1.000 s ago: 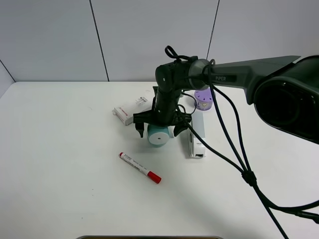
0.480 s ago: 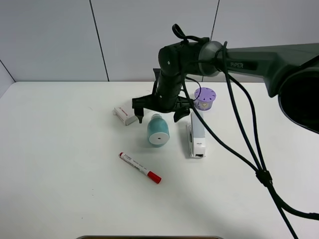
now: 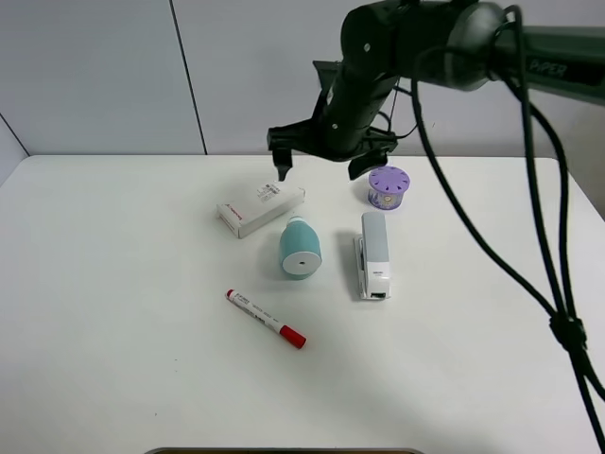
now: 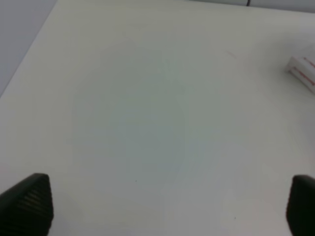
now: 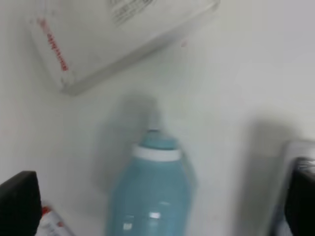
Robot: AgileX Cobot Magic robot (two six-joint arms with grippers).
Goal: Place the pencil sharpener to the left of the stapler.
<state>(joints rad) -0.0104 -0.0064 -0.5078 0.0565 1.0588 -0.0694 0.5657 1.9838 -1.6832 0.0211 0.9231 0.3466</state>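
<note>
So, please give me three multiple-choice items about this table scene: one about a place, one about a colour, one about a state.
1. The pencil sharpener lies where, in the high view?
A. left of the stapler
B. right of it
C. on top of it

2. The cap of the marker is which colour?
A. blue
B. red
C. green

3. The right gripper is in which state?
A. shut on the sharpener
B. open on the table
C. open, raised above the table

Key: 1 A, a bare gap separates them; 2 B, its right end is red; 3 C, the fingers stand apart, holding nothing.
</note>
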